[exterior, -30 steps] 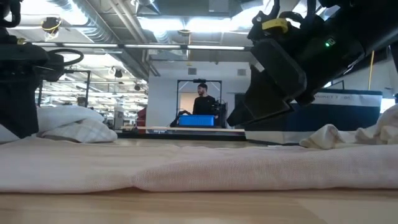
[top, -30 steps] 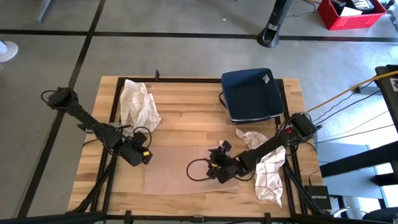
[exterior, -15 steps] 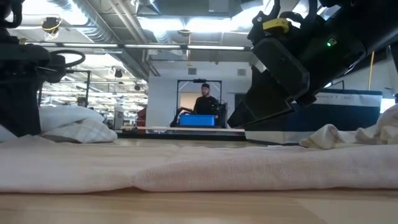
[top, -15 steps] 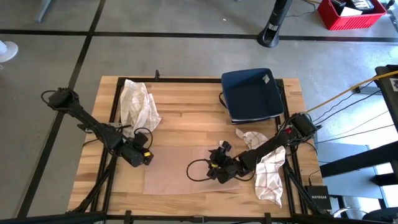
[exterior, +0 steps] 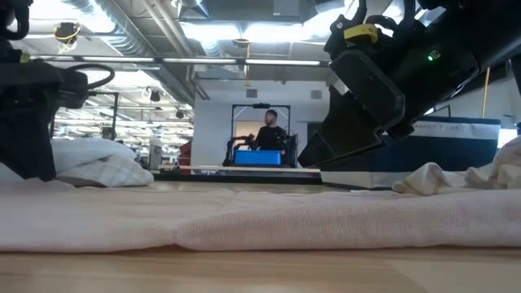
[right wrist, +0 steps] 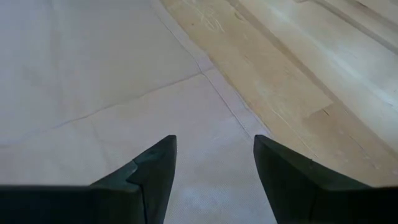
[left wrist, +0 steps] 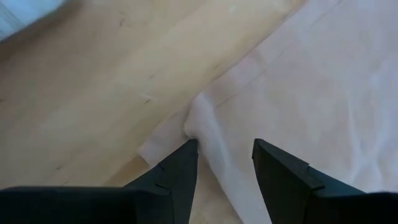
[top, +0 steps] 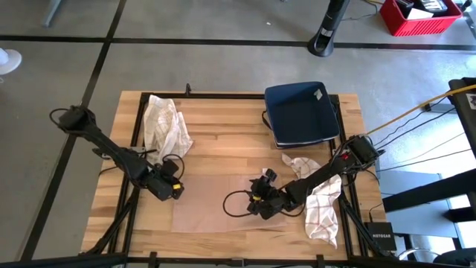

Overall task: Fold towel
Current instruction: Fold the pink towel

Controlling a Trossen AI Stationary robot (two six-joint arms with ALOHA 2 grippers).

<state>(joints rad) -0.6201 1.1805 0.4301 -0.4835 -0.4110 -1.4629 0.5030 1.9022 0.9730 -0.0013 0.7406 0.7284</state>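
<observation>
Beige towel (top: 223,208): lies flat on the wooden table (top: 223,141), lower centre of the high view, between the two grippers.
Left arm: reaches from the table's left edge down toward the towel's upper left corner, wrist low.
Left gripper (left wrist: 224,158): fingers parted, straddling a raised pucker of cloth at the towel's corner; whether they pinch it I cannot tell.
Right arm: stretches from the right edge leftward, low over the table.
Right gripper (right wrist: 214,158): fingers wide apart, empty, just over the towel's right part.
Checked cloths: one bunched at upper left (top: 167,123), one at lower right (top: 321,205).
Navy open bin (top: 301,112): upper right of the table.
Person (exterior: 269,134): far background, low view.
</observation>
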